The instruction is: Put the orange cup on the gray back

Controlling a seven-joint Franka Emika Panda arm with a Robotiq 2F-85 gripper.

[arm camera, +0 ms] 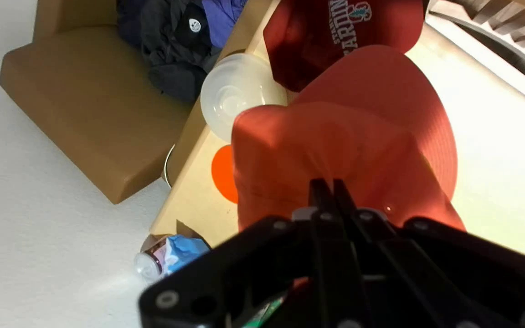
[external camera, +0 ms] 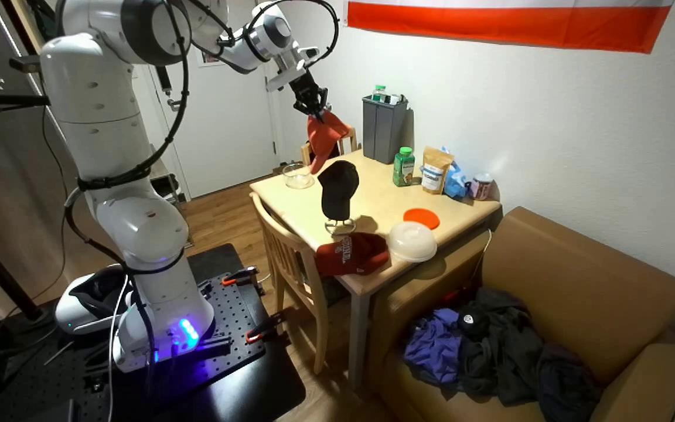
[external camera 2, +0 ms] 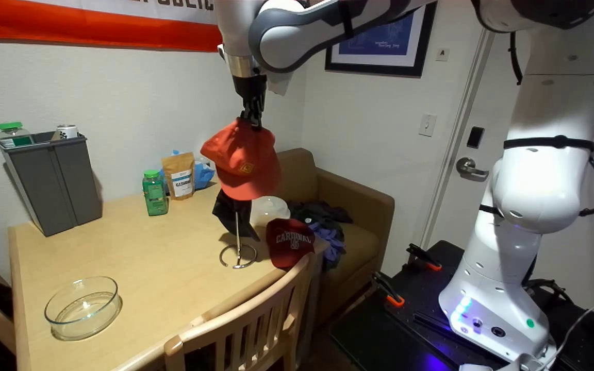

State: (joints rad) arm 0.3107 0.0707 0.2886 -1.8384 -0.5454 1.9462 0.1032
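The task's orange cup is an orange-red cap, seen in both exterior views and the wrist view. My gripper is shut on the cap's top; the fingertips pinch its cloth in the wrist view. The cap hangs above the table with its brim down. The gray back appears to be the near-black cap on a small metal stand. The orange cap partly covers it in an exterior view. Whether they touch is unclear. The wrist view does not show the near-black cap.
A dark red cap, a translucent bowl and a flat orange disc lie near the table's sofa end. A glass bowl, green bottle, paper pouch and gray bin also stand on the table. A wooden chair adjoins.
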